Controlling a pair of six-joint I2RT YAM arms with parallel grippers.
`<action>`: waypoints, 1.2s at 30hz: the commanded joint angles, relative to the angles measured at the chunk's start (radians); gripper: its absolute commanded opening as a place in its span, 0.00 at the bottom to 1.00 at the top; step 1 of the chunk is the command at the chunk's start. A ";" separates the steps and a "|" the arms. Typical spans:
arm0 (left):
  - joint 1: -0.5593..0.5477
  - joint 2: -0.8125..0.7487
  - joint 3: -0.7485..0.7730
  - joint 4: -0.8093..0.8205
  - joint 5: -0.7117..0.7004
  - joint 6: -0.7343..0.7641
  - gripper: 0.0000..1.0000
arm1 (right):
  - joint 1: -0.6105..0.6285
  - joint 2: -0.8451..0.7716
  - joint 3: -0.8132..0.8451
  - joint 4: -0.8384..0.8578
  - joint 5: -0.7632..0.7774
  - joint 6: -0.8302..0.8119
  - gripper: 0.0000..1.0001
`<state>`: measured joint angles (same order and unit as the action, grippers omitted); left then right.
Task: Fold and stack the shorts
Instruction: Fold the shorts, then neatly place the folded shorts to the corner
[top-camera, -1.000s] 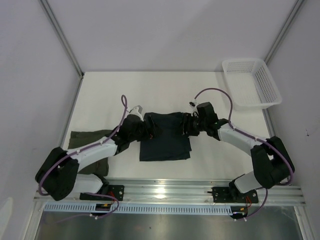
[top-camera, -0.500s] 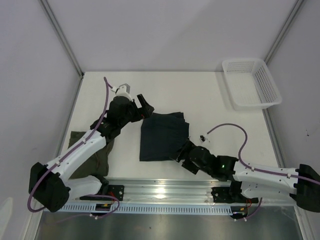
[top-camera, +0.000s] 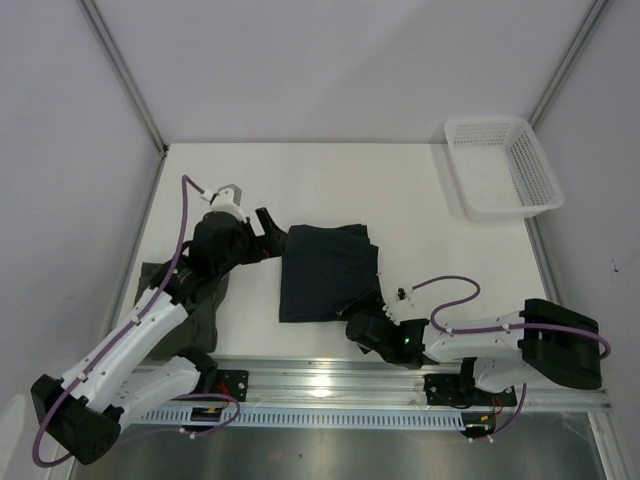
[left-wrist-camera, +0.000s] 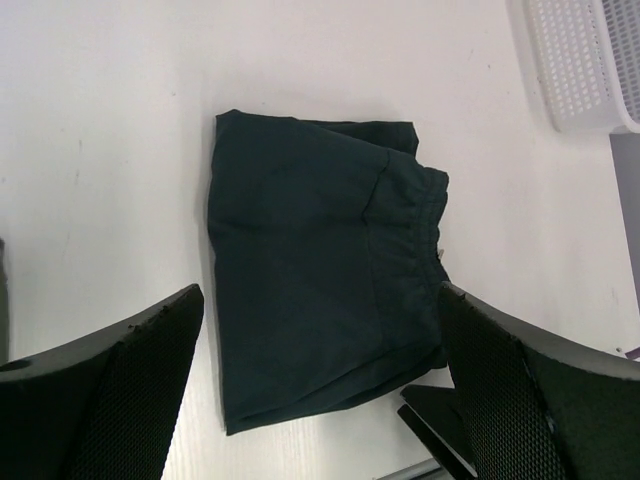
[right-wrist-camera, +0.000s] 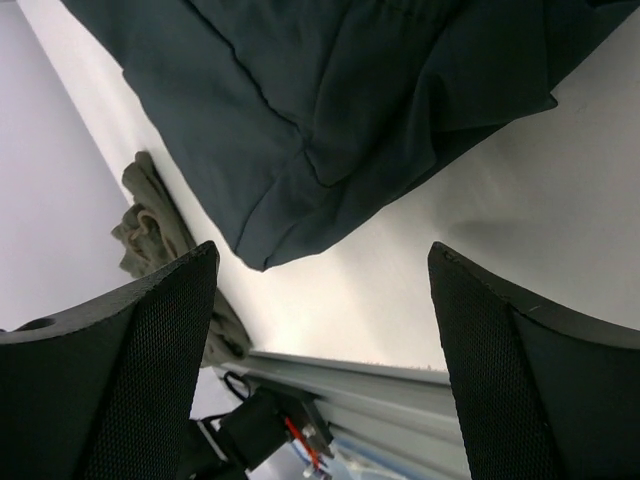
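Observation:
The dark navy-teal shorts (top-camera: 325, 272) lie folded flat in the middle of the table, waistband to the right (left-wrist-camera: 320, 290). The olive-green shorts (top-camera: 205, 315) lie crumpled at the near left, partly under my left arm (right-wrist-camera: 150, 230). My left gripper (top-camera: 272, 235) hovers open just left of the navy pair's far left corner, holding nothing (left-wrist-camera: 320, 292). My right gripper (top-camera: 362, 322) is open and low by the navy pair's near right corner, also empty (right-wrist-camera: 320, 255). The navy shorts (right-wrist-camera: 350, 110) fill the top of the right wrist view.
A white mesh basket (top-camera: 502, 165) stands at the far right corner (left-wrist-camera: 580, 60). The metal rail (top-camera: 330, 380) runs along the near table edge, close under my right gripper (right-wrist-camera: 340, 390). Grey walls enclose the table.
Both grippers have let go of the navy shorts, which now lie folded. The left arm drew back to the left; the right arm swung down toward the near edge.

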<state>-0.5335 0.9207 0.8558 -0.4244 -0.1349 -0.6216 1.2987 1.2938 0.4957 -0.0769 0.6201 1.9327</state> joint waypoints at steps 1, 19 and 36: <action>0.006 -0.052 -0.003 -0.060 -0.037 0.043 0.99 | 0.027 0.067 0.063 0.040 0.138 0.198 0.86; 0.006 -0.123 0.014 -0.149 -0.077 0.072 0.99 | 0.017 0.383 0.075 0.152 0.130 0.448 0.73; 0.004 -0.095 -0.003 -0.125 -0.065 0.068 0.99 | -0.314 0.271 0.029 0.298 -0.296 -0.460 0.00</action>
<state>-0.5335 0.8135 0.8536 -0.5777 -0.2035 -0.5739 1.0527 1.5944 0.4477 0.3866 0.4843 1.8603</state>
